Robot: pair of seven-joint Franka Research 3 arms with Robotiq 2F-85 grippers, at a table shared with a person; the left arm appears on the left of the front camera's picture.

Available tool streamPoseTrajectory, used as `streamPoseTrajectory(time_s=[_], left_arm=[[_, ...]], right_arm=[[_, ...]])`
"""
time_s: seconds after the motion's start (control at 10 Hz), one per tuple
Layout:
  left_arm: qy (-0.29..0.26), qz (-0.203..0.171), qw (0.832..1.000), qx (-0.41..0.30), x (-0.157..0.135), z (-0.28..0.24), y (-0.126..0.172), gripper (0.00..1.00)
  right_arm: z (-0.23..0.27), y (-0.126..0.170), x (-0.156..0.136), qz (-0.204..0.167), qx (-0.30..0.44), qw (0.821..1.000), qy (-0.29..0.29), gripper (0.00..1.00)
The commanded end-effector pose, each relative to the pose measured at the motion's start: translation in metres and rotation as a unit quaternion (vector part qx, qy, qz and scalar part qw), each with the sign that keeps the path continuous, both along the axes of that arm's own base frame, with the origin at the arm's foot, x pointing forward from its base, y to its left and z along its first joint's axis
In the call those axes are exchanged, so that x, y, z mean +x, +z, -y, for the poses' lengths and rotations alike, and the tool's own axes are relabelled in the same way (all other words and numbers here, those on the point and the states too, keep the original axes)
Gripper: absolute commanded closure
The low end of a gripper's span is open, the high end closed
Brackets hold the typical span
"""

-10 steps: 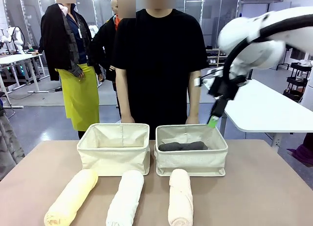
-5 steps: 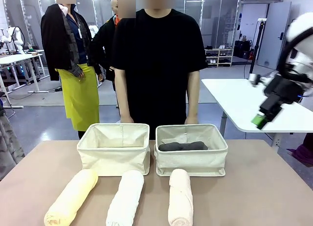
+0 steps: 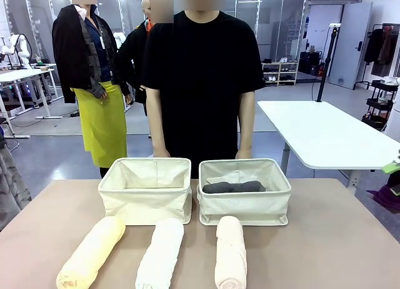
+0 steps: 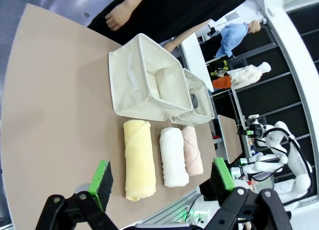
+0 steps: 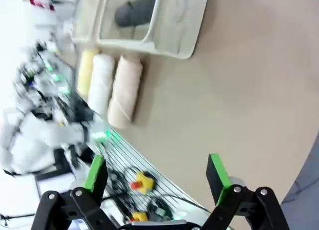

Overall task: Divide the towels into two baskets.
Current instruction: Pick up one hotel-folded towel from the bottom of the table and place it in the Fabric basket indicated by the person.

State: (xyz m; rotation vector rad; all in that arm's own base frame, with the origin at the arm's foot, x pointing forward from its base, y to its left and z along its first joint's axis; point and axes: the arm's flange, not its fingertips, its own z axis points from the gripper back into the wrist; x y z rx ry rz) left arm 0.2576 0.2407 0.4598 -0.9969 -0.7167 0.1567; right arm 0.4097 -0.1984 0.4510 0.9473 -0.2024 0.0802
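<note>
1. Gaping wide, gripping nothing: left pincer (image 4: 162, 175) and right pincer (image 5: 155, 172), held clear of the bench (image 3: 344, 239).
2. Tucked inside the right basket (image 3: 244, 209): grey towel (image 3: 234, 187).
3. Lined up side by side nearer the arms, within reach: yellow towel (image 3: 92, 251), white towel (image 3: 161, 251), pink towel (image 3: 230, 251).
4. Left basket (image 3: 147, 198) empty, probably owed two.

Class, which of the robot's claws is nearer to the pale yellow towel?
Left. The left claw, open, has the pale yellow towel just ahead of it. The right claw, also open, is out by the table's right edge, with the white towel and cream-pink towel between.
</note>
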Motion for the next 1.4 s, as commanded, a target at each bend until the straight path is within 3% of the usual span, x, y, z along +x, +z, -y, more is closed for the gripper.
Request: streamPoseTrajectory(time_s=[0.0, 0.1, 0.4, 0.5, 1.3], left_arm=[[-0.002, 0.008, 1.0, -0.005, -0.002, -0.002, 0.002, 0.0], [-0.002, 0.008, 1.0, -0.005, -0.002, -0.002, 0.002, 0.0], [-0.002, 0.008, 1.0, -0.005, -0.002, -0.002, 0.002, 0.0], [-0.002, 0.008, 1.0, -0.005, -0.002, -0.002, 0.002, 0.0], [-0.002, 0.008, 1.0, -0.005, -0.002, -0.002, 0.002, 0.0]], right_arm=[[0.019, -0.019, -0.002, 0.015, 0.077, 0.996, -0.042, 0.0], [0.028, -0.03, -0.008, 0.027, 0.119, 0.991, -0.058, 0.0], [0.032, -0.074, 0.001, 0.003, 0.119, 0.992, -0.051, 0.0], [0.036, -0.047, -0.011, 0.003, 0.116, 0.991, -0.071, 0.0], [0.036, -0.047, -0.011, 0.003, 0.116, 0.991, -0.071, 0.0]])
